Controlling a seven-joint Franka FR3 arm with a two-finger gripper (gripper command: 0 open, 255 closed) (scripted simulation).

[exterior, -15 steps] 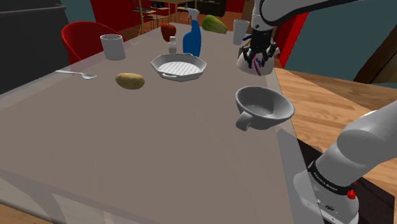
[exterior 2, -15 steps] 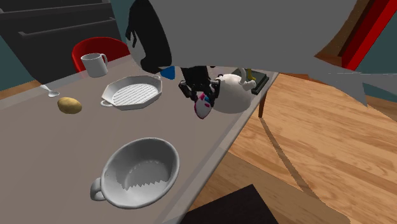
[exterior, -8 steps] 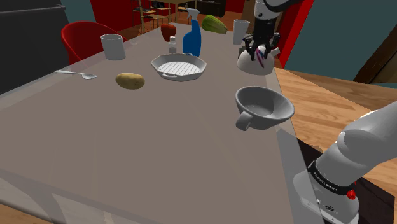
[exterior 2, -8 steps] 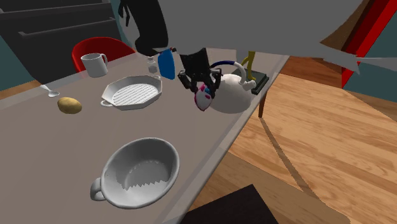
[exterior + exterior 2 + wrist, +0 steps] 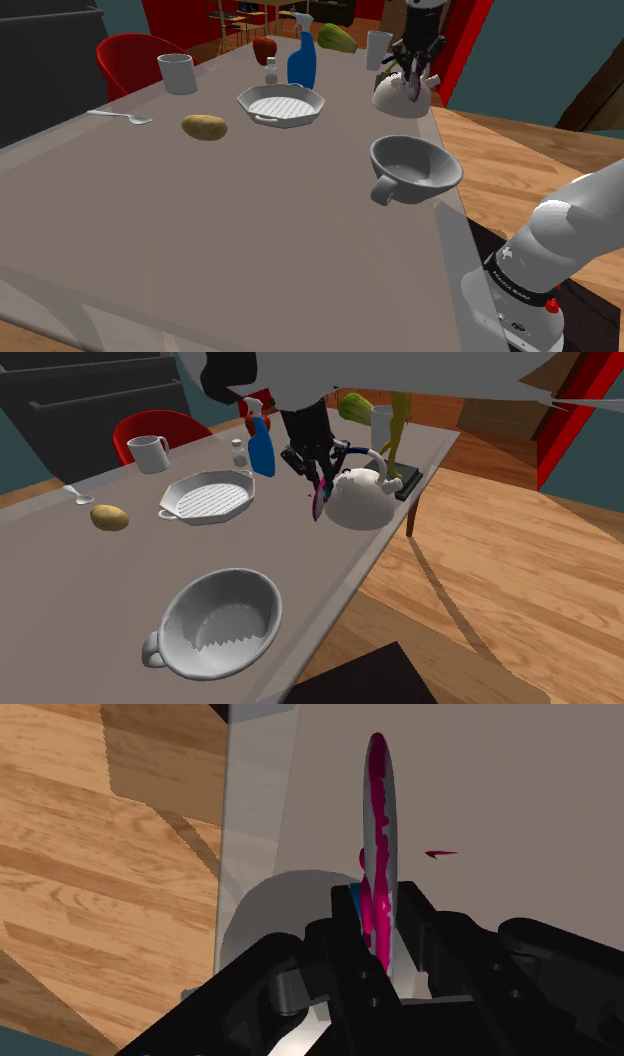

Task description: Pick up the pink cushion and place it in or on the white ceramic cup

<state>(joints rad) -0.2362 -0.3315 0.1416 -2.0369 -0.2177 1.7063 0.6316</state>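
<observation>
At the far corner of the grey table (image 5: pixel 250 220), the white arm (image 5: pixel 565 235) has drawn upward over the past second, lifting its load clear of the tabletop. A wide grey handled cup (image 5: pixel 415 165) sits near the stand, a pale kettle (image 5: pixel 398 100) stands at the table's edge, and a white mug (image 5: pixel 177 72) waits by the red chair; either cup could be the one meant. Above the kettle, the black gripper (image 5: pixel 378 914) pinches the thin pink-and-white cushion (image 5: pixel 378 804) between its two fingers. The cushion hangs edge-on, just beside the kettle in the second exterior view, where a second ago it showed its broad face lower down. The pick looks complete. What remains is the carry, with both cups well apart from the cushion.
</observation>
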